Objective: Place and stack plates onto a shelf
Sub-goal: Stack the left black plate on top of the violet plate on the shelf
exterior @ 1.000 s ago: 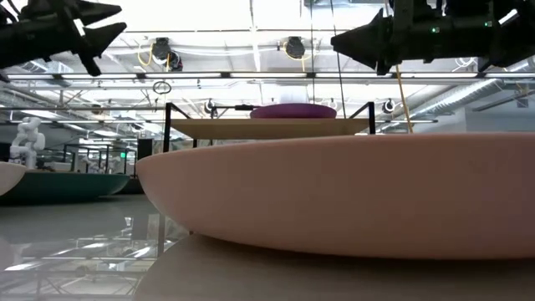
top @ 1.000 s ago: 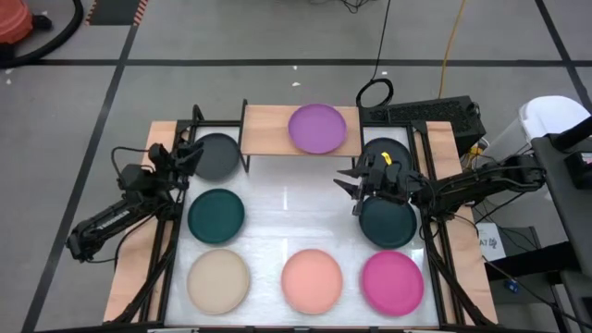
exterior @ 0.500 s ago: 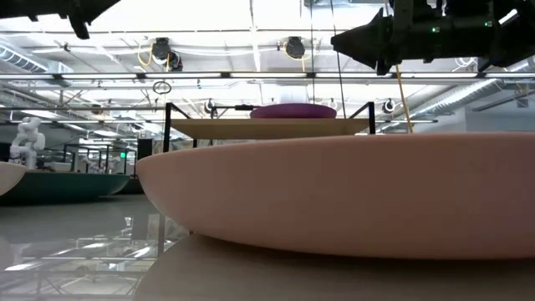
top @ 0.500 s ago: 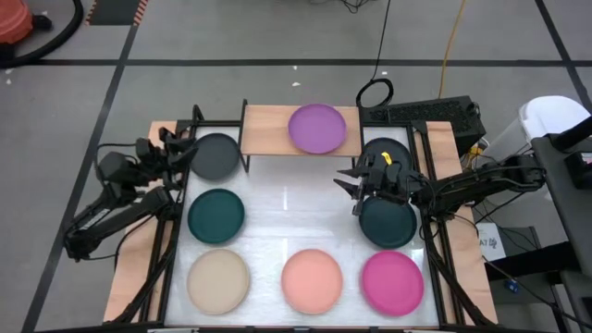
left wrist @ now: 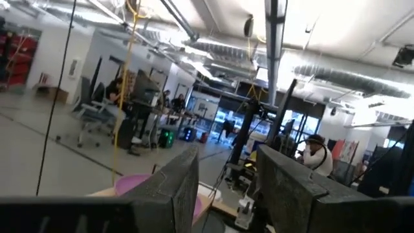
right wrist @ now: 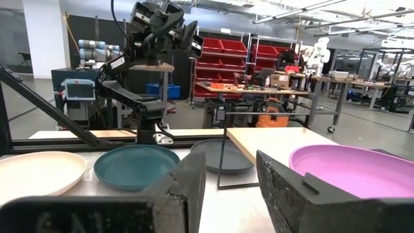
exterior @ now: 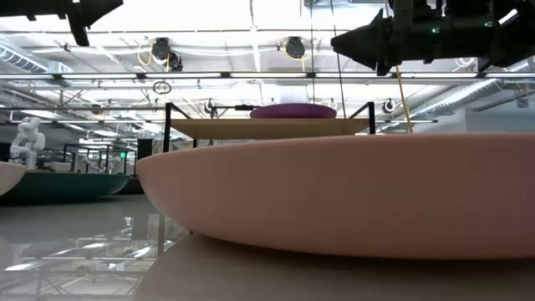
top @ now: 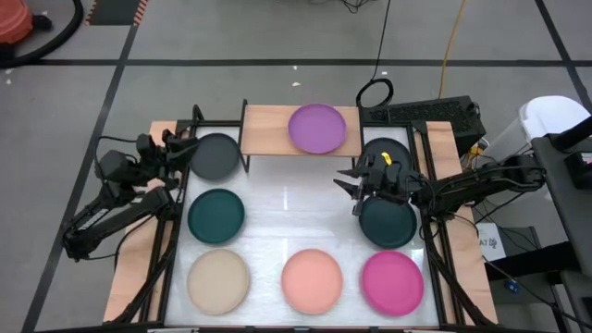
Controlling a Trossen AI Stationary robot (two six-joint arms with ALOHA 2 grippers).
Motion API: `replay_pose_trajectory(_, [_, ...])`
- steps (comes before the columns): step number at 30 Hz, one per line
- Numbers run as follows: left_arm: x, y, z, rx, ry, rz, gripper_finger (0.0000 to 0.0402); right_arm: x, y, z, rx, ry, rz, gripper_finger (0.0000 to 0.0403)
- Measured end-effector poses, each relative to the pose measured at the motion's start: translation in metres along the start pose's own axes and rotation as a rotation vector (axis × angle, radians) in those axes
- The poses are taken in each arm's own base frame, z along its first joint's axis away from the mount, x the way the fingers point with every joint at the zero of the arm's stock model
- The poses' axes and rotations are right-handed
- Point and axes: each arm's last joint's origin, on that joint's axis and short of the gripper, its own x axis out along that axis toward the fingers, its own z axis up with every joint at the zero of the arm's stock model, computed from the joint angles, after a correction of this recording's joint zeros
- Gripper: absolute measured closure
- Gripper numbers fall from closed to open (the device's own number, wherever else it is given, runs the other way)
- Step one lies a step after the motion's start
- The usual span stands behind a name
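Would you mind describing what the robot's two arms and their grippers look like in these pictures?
Both arms are dark, near-black jointed links with black cables along them. The left gripper and the right gripper each end in two pointed dark fingers. The right arm's wrist carries a small yellow marking. Close up, the right gripper's fingers are broad, matte, dark grey blocks with a rough, speckled surface.

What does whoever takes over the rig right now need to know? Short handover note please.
Left gripper: open, empty, raised at the table's left edge beside the dark grey plate.
Right gripper: open, empty, raised over the table beside a teal plate.
Done: purple plate on the shelf.
Left: second dark grey plate, second teal, beige, salmon and magenta on the table.
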Motion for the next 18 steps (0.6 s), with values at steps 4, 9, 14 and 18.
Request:
replay_pose_trajectory(4, [0.000,0.003,-0.007,0.056,0.075,0.036,0.0243,0.000,0.000,0.000,-0.001,0.000,0.000,0.0282])
replay_pose_trajectory(9, [0.005,0.013,-0.022,0.090,0.212,0.157,0.0243,0.000,0.000,0.000,-0.002,0.001,0.000,0.0282])
replay_pose_trajectory(14, [0.019,0.026,-0.043,0.084,0.430,0.245,0.0243,0.000,0.000,0.000,-0.003,0.001,-0.003,0.0282])
replay_pose_trajectory(18, [0.029,0.037,-0.061,0.074,0.611,0.293,0.0243,0.000,0.000,0.000,-0.004,0.001,-0.006,0.0282])
